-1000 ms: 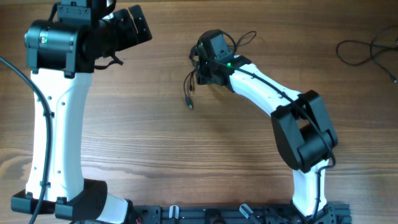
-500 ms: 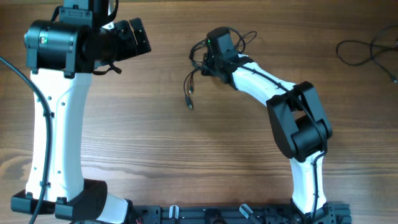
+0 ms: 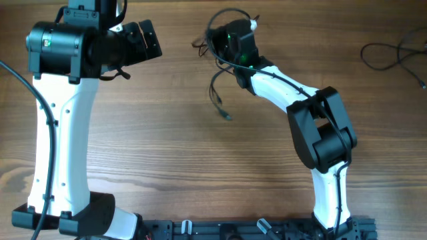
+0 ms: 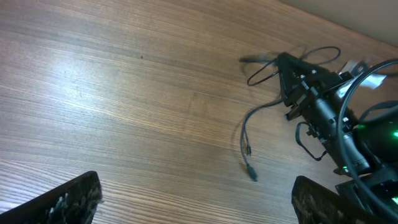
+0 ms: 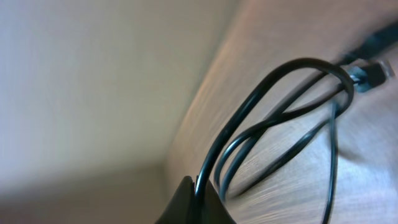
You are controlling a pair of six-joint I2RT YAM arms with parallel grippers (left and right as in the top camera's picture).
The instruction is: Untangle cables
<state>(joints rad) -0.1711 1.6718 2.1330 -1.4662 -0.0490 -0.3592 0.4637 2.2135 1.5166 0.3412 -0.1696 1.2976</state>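
Note:
My right gripper (image 3: 221, 39) is shut on a bunch of thin black cables (image 3: 216, 85) near the table's far edge. A loop (image 3: 225, 13) sticks out past the fingers, and two strands trail down to small plugs (image 3: 227, 117) on the wood. In the right wrist view the closed fingertips (image 5: 198, 198) pinch one black loop (image 5: 273, 99), with other strands curling beside it. The left wrist view shows the trailing strand (image 4: 244, 138) and its plug (image 4: 252, 175). My left gripper (image 3: 148, 35) stands open at the far left, well apart from the cables, its fingers (image 4: 67, 198) wide with bare wood between them.
More black cables (image 3: 395, 52) lie at the far right edge of the table. The left arm's white link (image 3: 63, 127) runs down the left side, the right arm's elbow (image 3: 323, 137) sits right of centre. The table's far edge is close behind the right gripper.
The right gripper has shut on the cable bunch and shifted toward the far edge, dragging the trailing plugs to the right. The left arm has barely moved.

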